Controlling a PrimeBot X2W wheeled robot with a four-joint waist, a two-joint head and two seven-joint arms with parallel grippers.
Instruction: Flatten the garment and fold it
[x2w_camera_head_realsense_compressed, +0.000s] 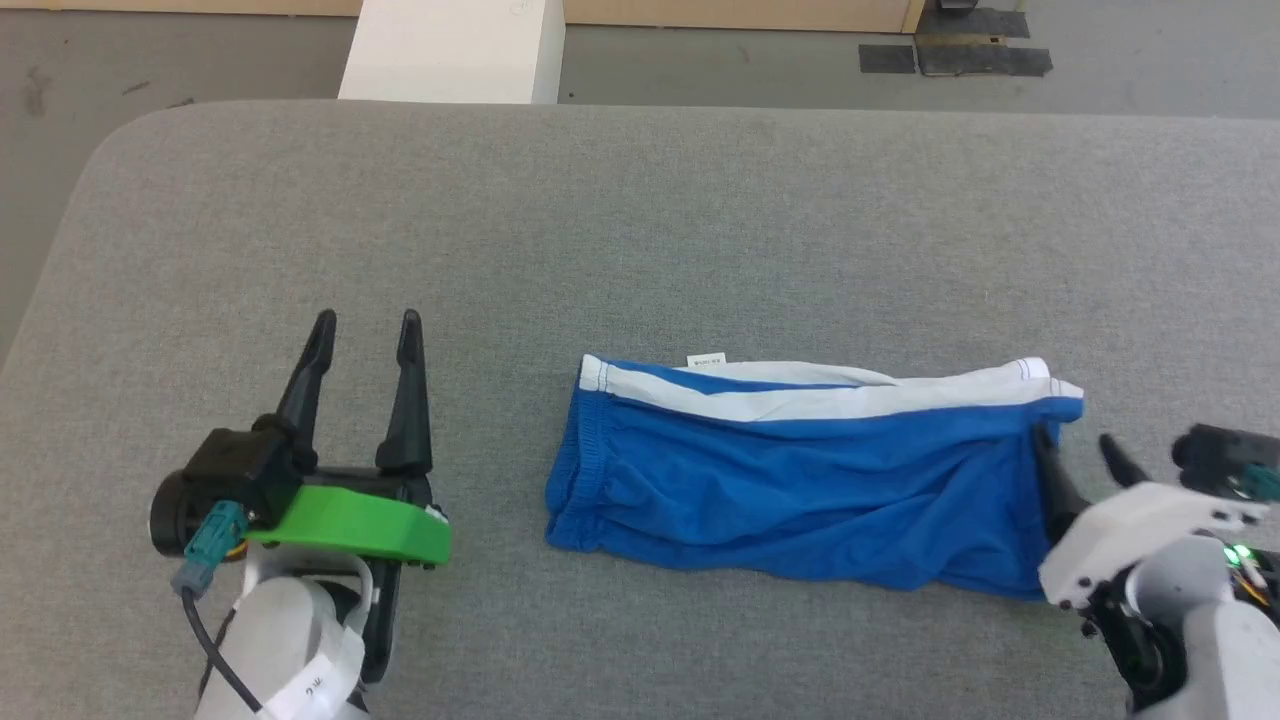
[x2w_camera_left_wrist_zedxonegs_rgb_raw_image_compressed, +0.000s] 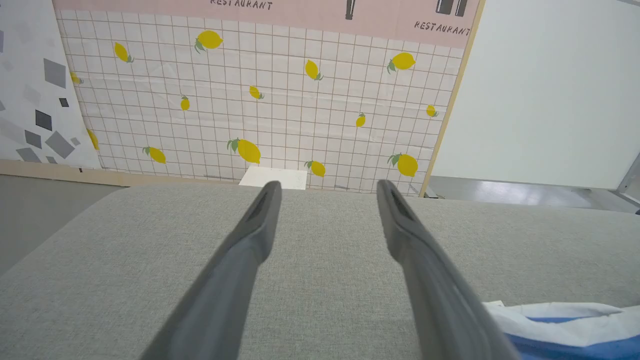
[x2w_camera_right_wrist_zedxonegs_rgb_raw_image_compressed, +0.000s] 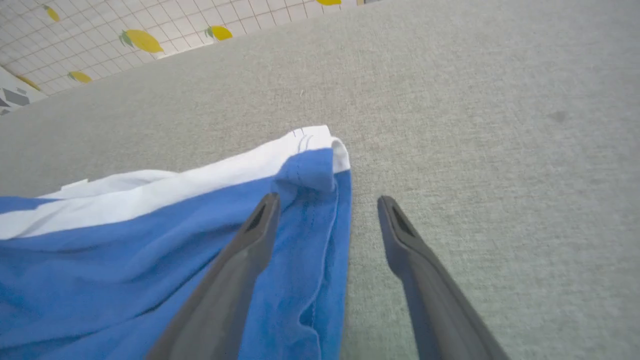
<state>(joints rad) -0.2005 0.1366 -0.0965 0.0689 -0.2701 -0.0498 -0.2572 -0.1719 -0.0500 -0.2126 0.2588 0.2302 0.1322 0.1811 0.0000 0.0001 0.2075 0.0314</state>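
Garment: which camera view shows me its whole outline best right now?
Head view: the whole garment lies in frame on the grey table, nearly every edge visible. The right wrist view shows its right end close up; the left wrist view catches one corner.
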